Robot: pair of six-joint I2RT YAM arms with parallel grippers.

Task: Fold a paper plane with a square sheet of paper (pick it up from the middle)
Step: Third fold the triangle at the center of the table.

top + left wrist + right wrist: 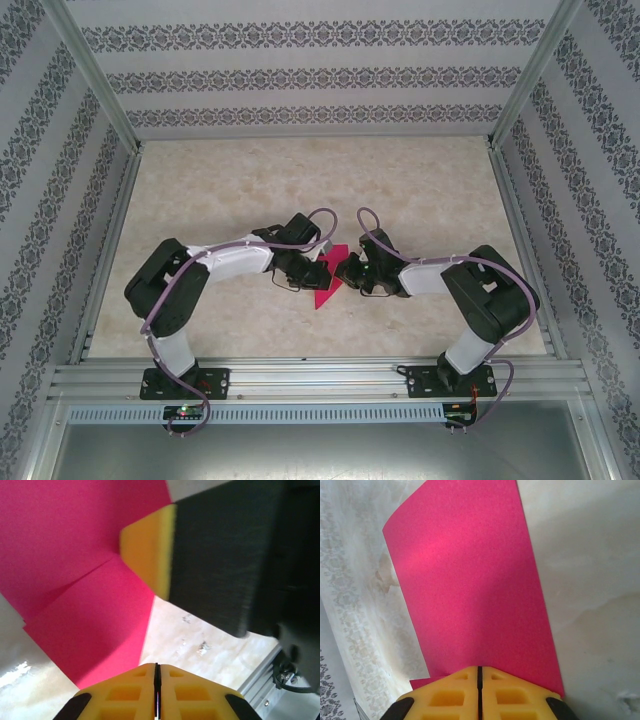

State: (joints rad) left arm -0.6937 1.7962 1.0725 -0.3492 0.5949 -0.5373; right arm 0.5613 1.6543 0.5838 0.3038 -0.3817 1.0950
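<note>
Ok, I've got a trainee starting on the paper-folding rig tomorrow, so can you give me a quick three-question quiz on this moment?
1. True or false: the pink paper lies as one flat layer with no fold.
2. Where is the paper on the table? A) mid-table, between the left gripper and the right gripper; B) against the far wall; C) beside the left arm's base.
3. Fill in: in the wrist views, both grippers' jaws stand ____.

Key: 1 false, a folded flap overlaps it; 2 A; 3 shut.
</note>
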